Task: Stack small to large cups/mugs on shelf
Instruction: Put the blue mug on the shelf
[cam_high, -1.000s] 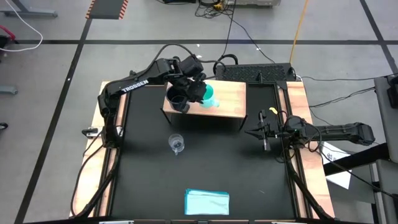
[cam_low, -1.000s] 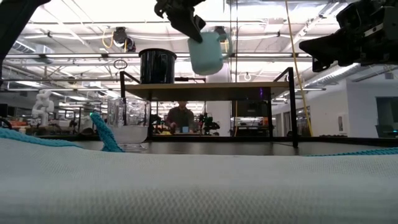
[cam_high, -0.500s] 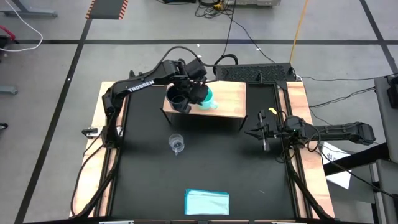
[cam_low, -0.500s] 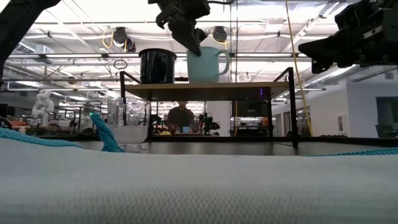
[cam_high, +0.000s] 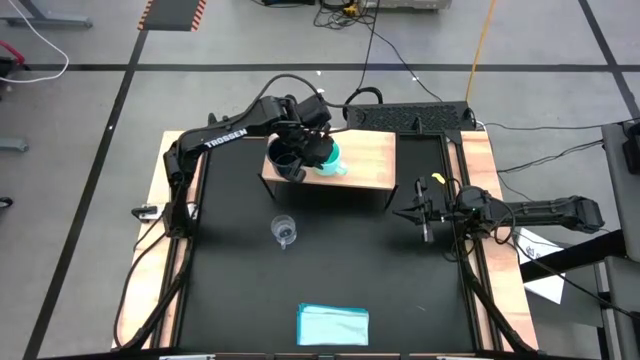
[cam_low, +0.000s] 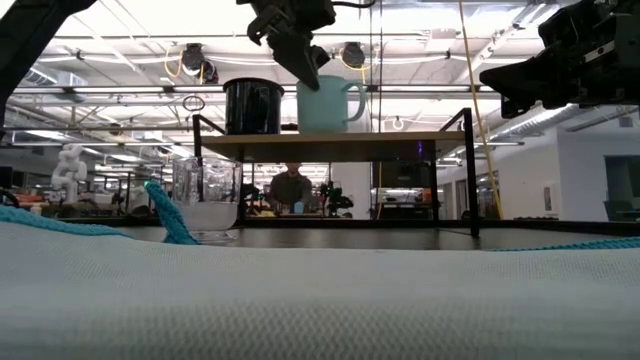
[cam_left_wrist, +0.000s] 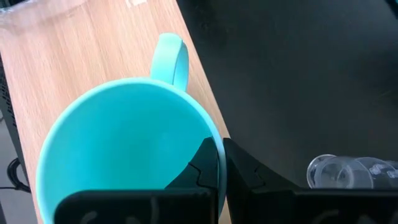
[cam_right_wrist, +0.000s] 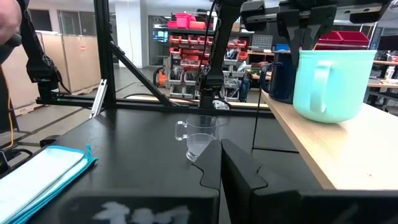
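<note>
- Left gripper (cam_left_wrist: 219, 163) has its fingers pinched tight on the rim of the medium turquoise mug (cam_high: 330, 158), standing on the light-wood-topped shelf (cam_high: 368, 160) beside the large dark navy mug (cam_low: 252, 106).
- Small clear glass cup (cam_high: 284, 232) sits on the black table (cam_high: 400, 290) in front of the shelf.
- Right gripper (cam_high: 421, 214), fingers shut and empty, waits off to the shelf's side.

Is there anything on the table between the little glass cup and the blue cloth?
No. In the high view only bare black table lies between the glass cup and the folded blue cloth.

Shelf (cam_high: 372, 160): light wood-grain top, matt. Turquoise mug (cam_left_wrist: 124, 155): smooth, slightly satin, opaque. Navy mug (cam_low: 252, 106): dark, glossy. Small cup (cam_right_wrist: 200, 135): clear glass. Table (cam_high: 400, 290): black, matt. Cloth (cam_high: 332, 325): light blue woven fabric.
</note>
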